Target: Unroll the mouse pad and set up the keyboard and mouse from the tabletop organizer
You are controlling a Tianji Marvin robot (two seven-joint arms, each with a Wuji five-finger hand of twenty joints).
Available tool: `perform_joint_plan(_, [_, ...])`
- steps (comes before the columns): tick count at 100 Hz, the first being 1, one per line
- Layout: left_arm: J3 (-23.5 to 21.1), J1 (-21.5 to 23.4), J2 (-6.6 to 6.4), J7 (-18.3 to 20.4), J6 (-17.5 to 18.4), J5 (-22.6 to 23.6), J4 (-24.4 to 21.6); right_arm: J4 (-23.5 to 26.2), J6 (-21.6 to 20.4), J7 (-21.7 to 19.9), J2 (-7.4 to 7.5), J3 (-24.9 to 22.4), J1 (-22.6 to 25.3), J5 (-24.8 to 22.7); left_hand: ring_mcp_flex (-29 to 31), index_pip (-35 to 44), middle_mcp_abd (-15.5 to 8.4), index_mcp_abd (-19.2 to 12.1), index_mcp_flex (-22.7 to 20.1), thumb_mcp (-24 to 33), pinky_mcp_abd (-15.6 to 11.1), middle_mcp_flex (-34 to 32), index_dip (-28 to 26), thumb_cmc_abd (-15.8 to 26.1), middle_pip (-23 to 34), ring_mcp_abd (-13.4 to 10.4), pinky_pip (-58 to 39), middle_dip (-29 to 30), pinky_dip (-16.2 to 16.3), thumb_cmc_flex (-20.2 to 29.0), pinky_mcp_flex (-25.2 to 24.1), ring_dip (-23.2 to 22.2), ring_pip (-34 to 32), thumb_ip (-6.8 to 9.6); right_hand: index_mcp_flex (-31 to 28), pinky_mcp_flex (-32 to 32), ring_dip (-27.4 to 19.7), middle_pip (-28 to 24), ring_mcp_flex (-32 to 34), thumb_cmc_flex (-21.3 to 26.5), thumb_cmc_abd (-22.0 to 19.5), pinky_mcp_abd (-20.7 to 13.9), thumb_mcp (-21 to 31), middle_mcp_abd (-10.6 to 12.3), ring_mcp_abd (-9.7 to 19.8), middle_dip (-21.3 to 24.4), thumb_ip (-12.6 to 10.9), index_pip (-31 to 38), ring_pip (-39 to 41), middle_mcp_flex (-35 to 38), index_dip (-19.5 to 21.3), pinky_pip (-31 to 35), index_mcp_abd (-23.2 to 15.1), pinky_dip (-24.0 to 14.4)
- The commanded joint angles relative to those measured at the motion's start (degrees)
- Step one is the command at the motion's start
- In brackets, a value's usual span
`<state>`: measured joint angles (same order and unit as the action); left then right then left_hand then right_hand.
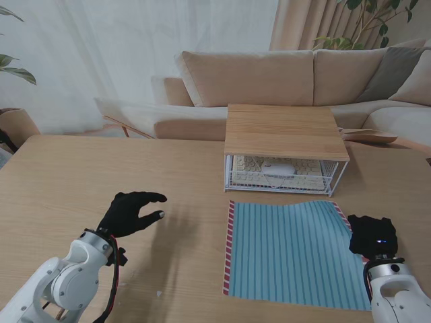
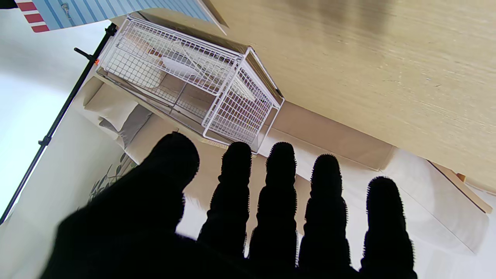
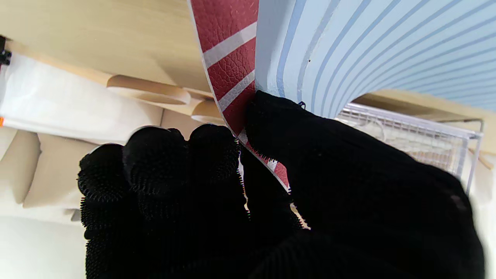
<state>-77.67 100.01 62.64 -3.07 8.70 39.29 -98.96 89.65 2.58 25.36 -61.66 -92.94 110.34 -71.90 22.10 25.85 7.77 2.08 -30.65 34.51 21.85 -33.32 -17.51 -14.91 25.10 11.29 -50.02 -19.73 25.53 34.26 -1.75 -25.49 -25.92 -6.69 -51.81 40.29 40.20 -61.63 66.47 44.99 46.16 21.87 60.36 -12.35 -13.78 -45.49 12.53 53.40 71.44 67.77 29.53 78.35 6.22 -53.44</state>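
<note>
The blue striped mouse pad with red-and-white end bands lies spread out on the table, just in front of the organizer. My right hand pinches the pad's right edge between thumb and fingers, lifting that edge slightly. The white wire organizer with a wooden top holds a cream keyboard and a white mouse inside it. My left hand hovers open over bare table to the left of the pad, fingers spread, holding nothing. The organizer appears ahead of it.
The wooden table stretches wide on the left. A beige sofa stands behind the table's far edge. A black tripod leg shows in the left wrist view.
</note>
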Motion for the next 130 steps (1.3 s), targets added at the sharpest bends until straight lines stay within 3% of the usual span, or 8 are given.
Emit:
perform_joint_plan(1, [0.1, 0.0, 0.25, 1.0, -0.5, -0.4, 0.3, -0.5, 0.4, 0.0, 0.36, -0.6, 0.7, 0.3, -2.0, -1.3, 1.5, 0.4, 1.5, -1.0, 1.4, 1.1, 0.7, 1.8, -0.9, 0.8, 0.2, 0.7, -0.5, -0.4, -0.9, -0.8, 0.4, 2.72, -0.9, 0.4, 0.7, -0.3, 1.3, 3.4, -1.8, -2.6, 6.3, -3.0, 1.6, -1.0, -4.1, 3.8, 0.0, 0.8, 2.2, 1.1, -9.2, -1.0])
perform_joint_plan(45, [0.0, 0.1, 0.3, 1.2, -1.3, -1.1, 0.4, -1.5, 2.4, 0.6, 0.5, -2.0, 1.0, -1.0, -2.2, -1.4, 1.5, 0.5, 1.6, -1.0, 1.4, 1.3, 0.8, 1.7, -0.8, 0.7, 0.5, 0.7, -0.7, -0.1, -1.0, -0.8, 0.5, 2.74, -0.2, 0.1, 0.8, -0.5, 0.9, 3.1, -2.6, -2.9, 5.8, -2.8, 1.8, -0.9, -3.9, 3.6, 0.1, 0.3, 2.5, 1.1, -9.0, -0.9])
perform_joint_plan(65, [0.0, 0.2, 0.31, 1.2, -1.4, -1.1, 0.5, -2.2, 4.0, 0.8, 0.41, -1.6, 0.7, -0.8, -2.3, -1.4, 1.5, 0.6, 1.5, -1.0, 1.4, 1.3, 0.8, 1.6, -0.8, 0.8, 0.4, 0.7, -0.7, -0.1, -1.0, -0.9, 0.5, 2.76, 2.1, -1.3, 0.8, -1.0, -0.9, 2.9, -5.1, -3.7, 3.3, -2.3, 1.9, -0.4, -3.7, 2.7, 0.1, -1.2, 2.7, 1.3, -6.5, -0.9])
perform_joint_plan(117, [0.1, 0.2, 0.28, 1.4, -1.6, -1.1, 0.5, -1.9, 4.8, 0.9, 0.76, -3.9, 2.3, -3.6, -2.4, -1.4, 1.6, 0.7, 1.5, -0.9, 1.3, 1.5, 0.8, 1.6, -0.8, 0.8, 0.5, 0.7, -0.7, 0.0, -1.0, -0.9, 0.5, 2.74, 2.4, -2.3, 0.6, -1.5, -1.9, 3.1, -6.3, -4.3, 1.8, -2.2, 2.0, 0.2, -3.6, 2.6, 0.1, -2.1, 3.0, 1.1, -7.8, -0.6])
perform_joint_plan(130, [0.1, 0.1, 0.25, 1.4, -1.5, -0.9, 0.6, -2.4, 6.0, 1.1, 0.82, -3.3, 1.9, -3.9, -2.3, -1.4, 1.6, 0.7, 1.5, -0.9, 1.3, 1.4, 0.8, 1.6, -0.8, 0.8, 0.4, 0.7, -0.7, 0.0, -1.0, -0.9, 0.5, 2.74, 3.7, -3.4, 0.2, -1.0, -3.1, 2.4, -7.3, -5.3, 0.0, -1.3, 2.2, 1.0, -3.5, 1.7, -0.6, -3.1, 2.3, 0.8, -7.3, -0.4])
